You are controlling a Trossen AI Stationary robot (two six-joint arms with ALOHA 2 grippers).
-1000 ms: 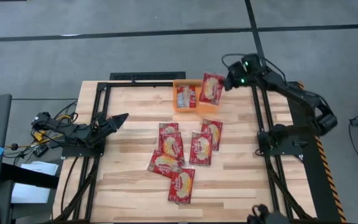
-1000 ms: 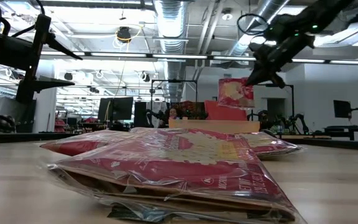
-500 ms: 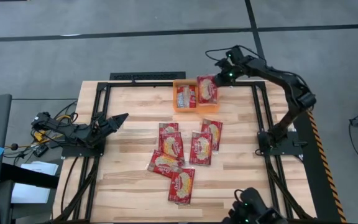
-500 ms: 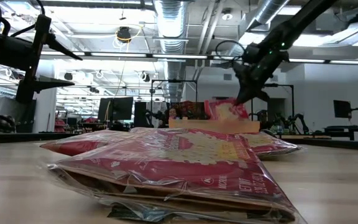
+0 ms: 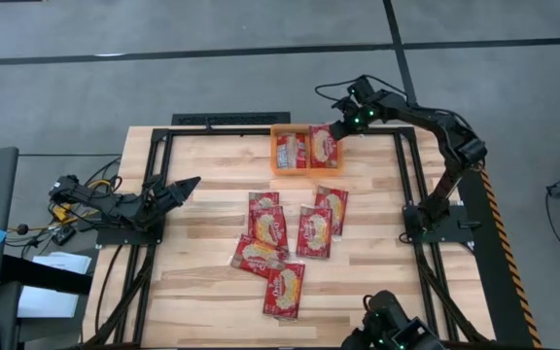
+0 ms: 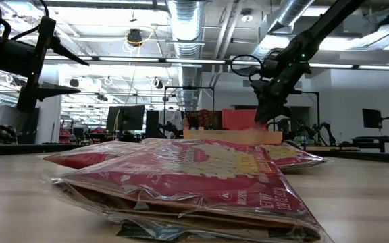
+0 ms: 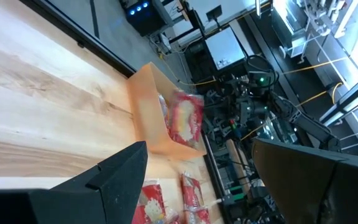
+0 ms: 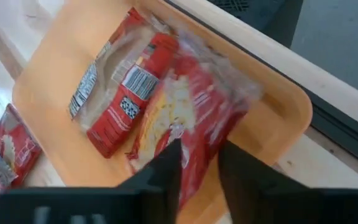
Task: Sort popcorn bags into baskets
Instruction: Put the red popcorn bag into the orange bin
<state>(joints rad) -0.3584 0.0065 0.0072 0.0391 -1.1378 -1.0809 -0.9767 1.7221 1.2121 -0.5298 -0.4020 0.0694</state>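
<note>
Right pincer point(image 5: 335, 131) has been lowered over the orange basket point(image 5: 281, 172); its fingers are seen parted, and the carried popcorn bag point(image 5: 321, 146) now lies inside, beside another. Six bags point(image 5: 285, 233) remain mid-table. Left pincer point(image 5: 185, 185) is parked with fingers apart at the table's left.

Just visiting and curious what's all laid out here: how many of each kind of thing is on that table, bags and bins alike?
Popcorn bags loose on the table: 6, clustered mid-table, e.g.
Popcorn bags in the orange basket: 2, e.g.
Orange basket: 1
Robot arms: 2, the left gripper waiting aside, the right gripper over the basket
Total: 11
</note>
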